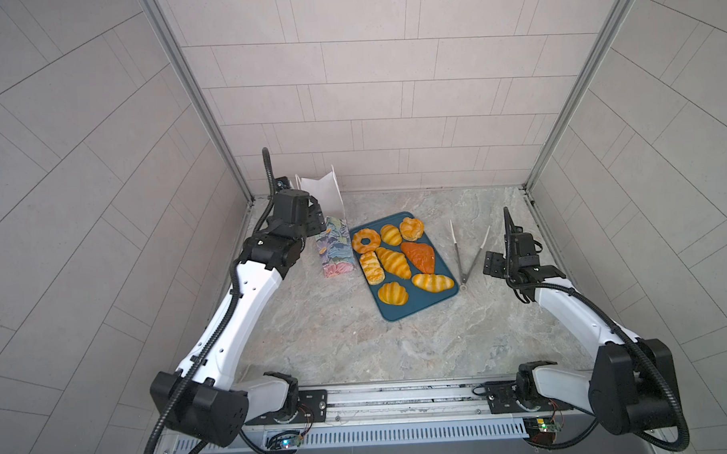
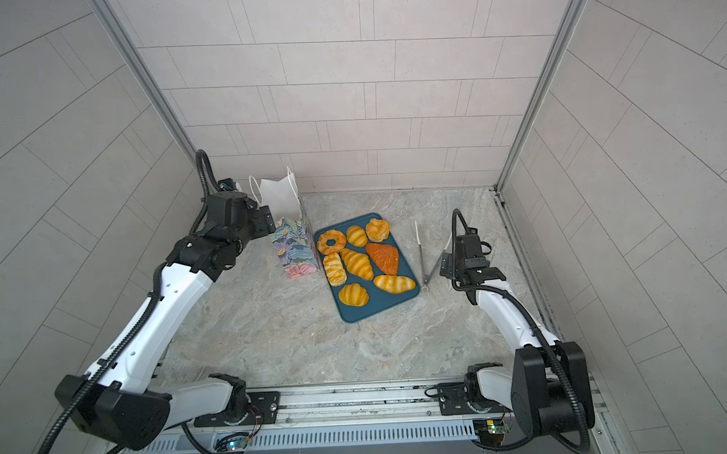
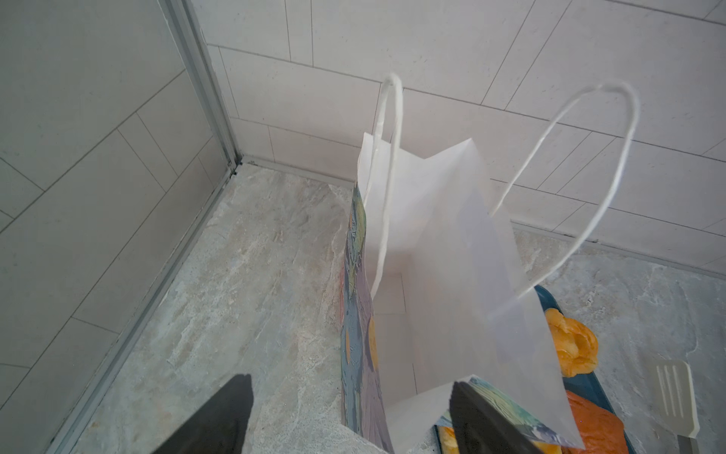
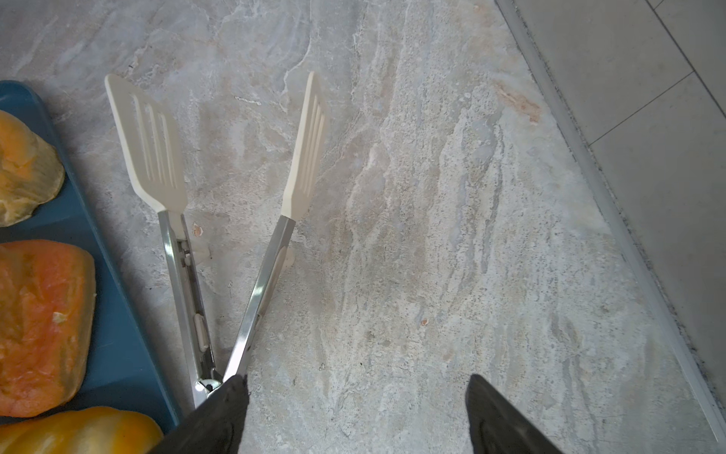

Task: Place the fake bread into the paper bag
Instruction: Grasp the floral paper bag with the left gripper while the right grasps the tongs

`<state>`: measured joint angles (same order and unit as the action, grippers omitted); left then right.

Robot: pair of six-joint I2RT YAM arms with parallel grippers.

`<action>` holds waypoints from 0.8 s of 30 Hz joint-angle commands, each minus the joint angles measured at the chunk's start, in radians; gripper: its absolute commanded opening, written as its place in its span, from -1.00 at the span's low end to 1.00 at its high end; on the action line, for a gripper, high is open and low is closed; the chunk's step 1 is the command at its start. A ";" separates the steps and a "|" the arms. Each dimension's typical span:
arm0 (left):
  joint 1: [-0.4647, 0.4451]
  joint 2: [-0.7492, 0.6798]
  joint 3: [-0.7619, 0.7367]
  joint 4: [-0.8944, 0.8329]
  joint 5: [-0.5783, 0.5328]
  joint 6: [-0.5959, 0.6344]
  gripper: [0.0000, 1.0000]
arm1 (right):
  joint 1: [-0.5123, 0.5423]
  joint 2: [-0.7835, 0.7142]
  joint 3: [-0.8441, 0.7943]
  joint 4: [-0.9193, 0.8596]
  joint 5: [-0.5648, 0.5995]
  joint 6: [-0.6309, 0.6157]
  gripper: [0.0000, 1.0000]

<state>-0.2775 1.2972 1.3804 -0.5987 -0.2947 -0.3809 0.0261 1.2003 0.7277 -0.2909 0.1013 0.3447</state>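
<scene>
Marbled grey tabletop [image 1: 316, 342] fills the floor of the cell, with pale tiled walls on three sides. In both top views the left arm folds at its elbow in the lower left and slopes up to mid-left, wrist turned toward the paper bag [image 1: 335, 254]. The left gripper [image 3: 350, 381] has its fingers well apart, one over bare table and the other at the bag's near rim; whether it touches I cannot tell. The bag stands upright with its mouth open, just left of the teal tray [image 1: 398, 310] at centre. All eight pieces of fake bread [image 1: 393, 262] lie on that tray. At mid-right the right arm bends low, and the right gripper [image 4: 357, 379] is spread wide. One of its fingers sits over the hinge end of the white tongs [image 1: 471, 253], which lie splayed between it and the tray.
</scene>
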 commanded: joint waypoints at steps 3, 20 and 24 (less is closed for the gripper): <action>0.001 0.072 0.115 -0.111 -0.006 -0.058 0.51 | 0.001 -0.017 0.009 -0.025 0.033 0.013 0.77; 0.073 0.193 0.146 -0.089 0.087 -0.090 -0.25 | 0.004 0.017 0.009 -0.056 0.031 0.027 0.64; 0.084 0.211 0.149 -0.080 0.105 -0.090 -0.41 | 0.010 0.036 0.010 -0.061 0.030 0.045 0.58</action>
<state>-0.2035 1.4948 1.4994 -0.6857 -0.1993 -0.4568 0.0284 1.2247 0.7277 -0.3229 0.1150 0.3630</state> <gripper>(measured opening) 0.303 0.793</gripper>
